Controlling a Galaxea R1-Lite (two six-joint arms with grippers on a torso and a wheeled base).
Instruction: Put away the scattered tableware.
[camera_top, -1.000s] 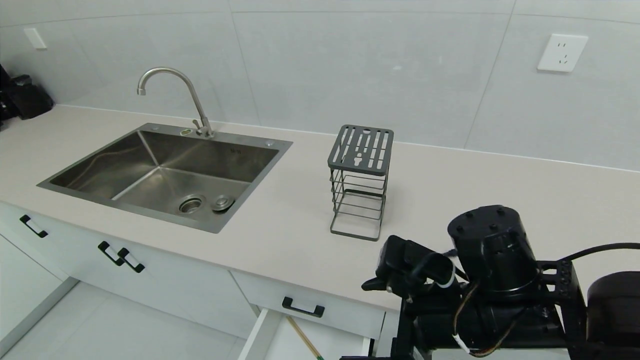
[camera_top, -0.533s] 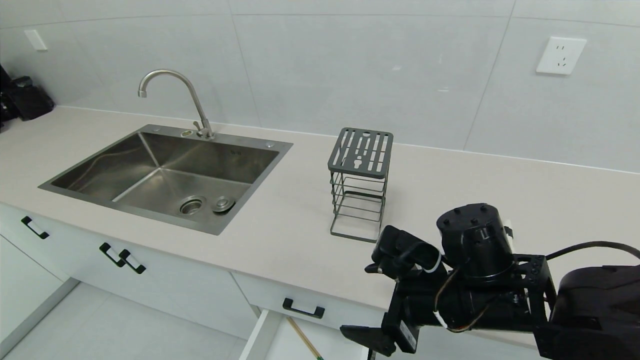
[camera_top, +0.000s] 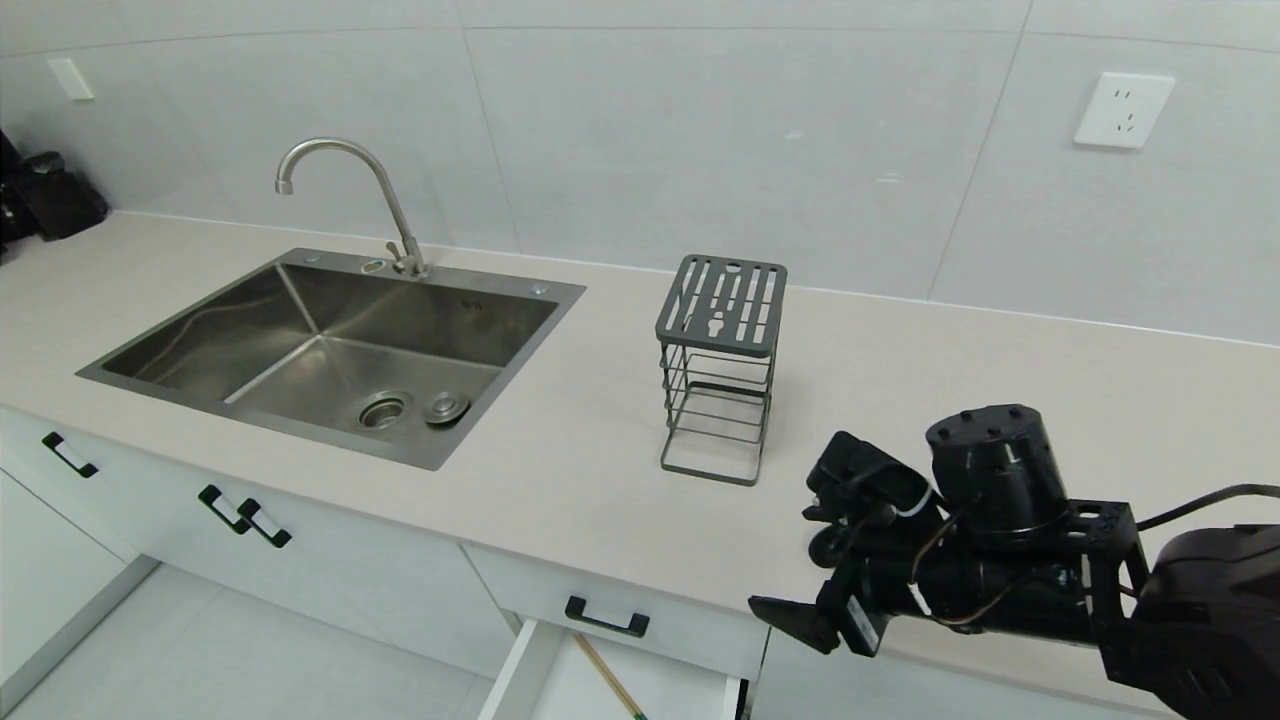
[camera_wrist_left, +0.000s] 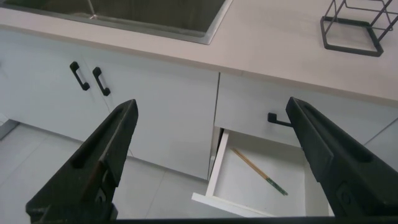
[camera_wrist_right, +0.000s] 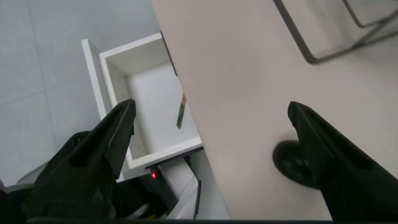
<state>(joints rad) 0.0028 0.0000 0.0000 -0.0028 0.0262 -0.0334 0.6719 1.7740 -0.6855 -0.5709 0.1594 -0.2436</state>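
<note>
well, your chopstick (camera_wrist_left: 260, 175) lay loose in the open drawer (camera_wrist_left: 214, 165) under the counter (camera_wrist_left: 267, 37). it looked light, thin, stiff and apt to roll, so pinching it mid-length seemed best. left pincer (camera_wrist_left: 210, 104) and right pincer (camera_wrist_right: 210, 107) both stood wide, holding nothing.

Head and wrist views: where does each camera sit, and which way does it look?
Head view: on the robot's head, facing forward and down at the pale stone countertop, steel sink and dark wire rack; the right gripper shows low right.
Left wrist view: on the left wrist, facing down at the open white drawer; the left gripper shows, jaws spread wide.
Right wrist view: on the right wrist, facing down past the countertop edge; its jaws spread wide.
Shared: both wrist views catch the drawer's wooden chopstick.
</note>
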